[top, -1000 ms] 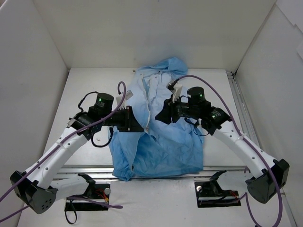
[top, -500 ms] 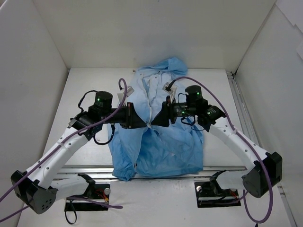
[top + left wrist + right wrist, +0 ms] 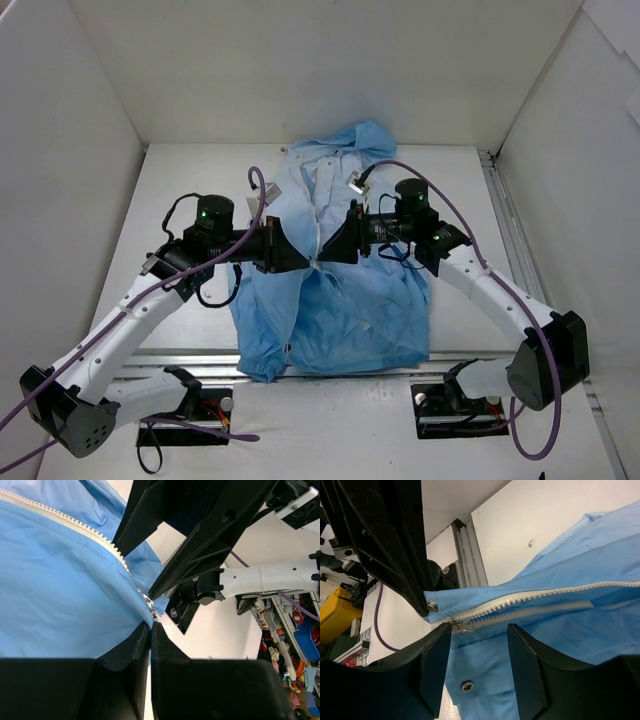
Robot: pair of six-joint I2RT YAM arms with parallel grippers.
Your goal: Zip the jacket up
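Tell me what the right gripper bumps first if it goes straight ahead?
The right gripper would probably hit the zipper slider on the jacket, just ahead of its open fingers; the left gripper sits close behind.

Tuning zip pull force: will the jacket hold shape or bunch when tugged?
Likely floppy: the jacket lies creased and folded. Probably light and thin, so it may slide or bunch; the left end effector pinching its front edge by the zipper should help keep it taut.
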